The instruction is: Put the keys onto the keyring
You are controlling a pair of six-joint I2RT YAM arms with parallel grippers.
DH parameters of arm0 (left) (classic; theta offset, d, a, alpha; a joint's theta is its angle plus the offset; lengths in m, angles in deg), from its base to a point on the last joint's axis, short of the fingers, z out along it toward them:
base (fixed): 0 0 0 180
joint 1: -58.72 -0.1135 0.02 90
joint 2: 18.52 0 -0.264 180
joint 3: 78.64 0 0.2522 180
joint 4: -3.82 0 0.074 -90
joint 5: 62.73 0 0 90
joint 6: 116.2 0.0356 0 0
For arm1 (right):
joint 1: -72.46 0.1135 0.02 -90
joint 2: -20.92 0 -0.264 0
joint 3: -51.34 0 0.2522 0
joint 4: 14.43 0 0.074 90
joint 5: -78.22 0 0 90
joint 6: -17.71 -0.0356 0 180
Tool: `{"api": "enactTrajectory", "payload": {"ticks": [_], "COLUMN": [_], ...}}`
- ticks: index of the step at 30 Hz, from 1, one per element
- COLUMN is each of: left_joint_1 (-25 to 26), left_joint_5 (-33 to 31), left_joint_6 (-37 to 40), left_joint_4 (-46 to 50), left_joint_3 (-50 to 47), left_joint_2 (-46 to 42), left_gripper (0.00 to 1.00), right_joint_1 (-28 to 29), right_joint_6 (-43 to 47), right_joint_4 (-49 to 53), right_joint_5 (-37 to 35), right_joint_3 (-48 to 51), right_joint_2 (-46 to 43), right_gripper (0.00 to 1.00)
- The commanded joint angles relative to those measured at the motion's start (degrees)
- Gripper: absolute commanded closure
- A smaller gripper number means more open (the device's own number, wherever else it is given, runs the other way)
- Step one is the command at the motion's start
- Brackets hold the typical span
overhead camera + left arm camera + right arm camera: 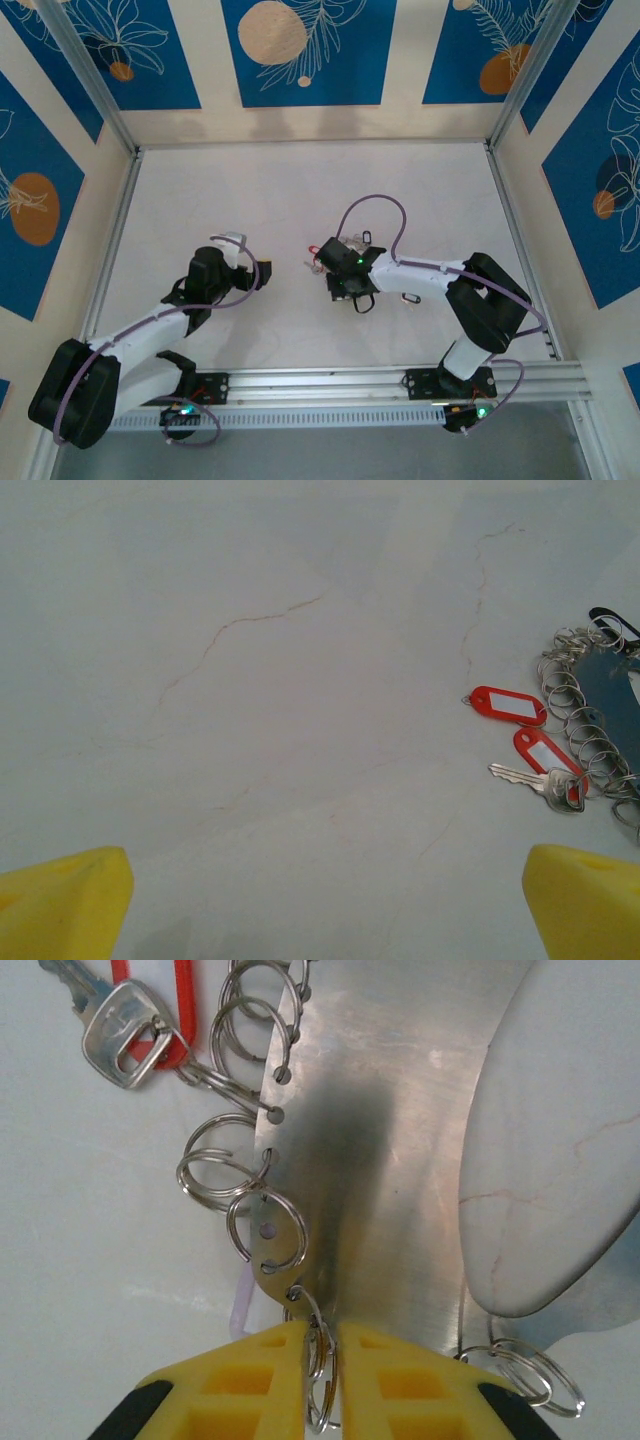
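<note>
**Operator:** Report claw status.

**Arm:** My left claw (pixel 325 905) stands fully open above the bare surface (pixel 250 730), with its yellow fingertips wide apart. My right claw (pixel 320 1360) is slightly open around a small split ring (pixel 318 1390) hanging from the edge of the keyring (pixel 380 1160).

**Operator:** Locate the keyring and keys.

**Arm:** The keyring is a flat silvery band with holes along its rim, fringed with split rings. It lies on the surface near the centre, under my right claw. One silvery key (pixel 530 778) with a red tag (pixel 545 755) lies against that fringe. A second red tag (pixel 508 705) lies just beside it.
</note>
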Motion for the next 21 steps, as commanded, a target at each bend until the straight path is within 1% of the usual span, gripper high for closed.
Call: {"api": "enactTrajectory", "payload": {"ticks": [1,3,5,11,15,21], "left_joint_1": [-0.67,-0.69,-0.69,-0.7,-0.72,-0.65], "left_joint_5": [-0.23,-0.29,-0.37,-0.37,-0.27,-0.29], "left_joint_6": [-0.2,-0.25,-0.17,-0.22,-0.2,-0.21], "left_joint_4": [-1.33,-1.21,-1.11,-1.12,-1.31,-1.19], "left_joint_3": [-0.18,-0.01,0.13,0.07,-0.26,-0.25], "left_joint_2": [-1.07,-0.92,-0.97,-0.98,-1.16,-1.32], "left_gripper": [0.0,0.0,0.0,0.0,0.0,0.0], "right_joint_1": [0.38,0.54,0.76,0.89,1.42,2.16], "right_joint_6": [-1.14,-1.39,-2.29,-1.4,-0.78,1.67], "right_joint_4": [-0.03,0.53,0.56,-0.98,-2.02,-1.33], "right_joint_5": [3.58,3.44,2.9,5.03,6.49,8.8], "right_joint_3": [-1.01,-1.24,-0.92,-0.46,-0.3,0.69], "right_joint_2": [-0.48,-0.28,-0.48,-1.01,-2.14,-4.97], "right_gripper": [0.81,0.78,0.78,0.84,0.91,0.93]}}
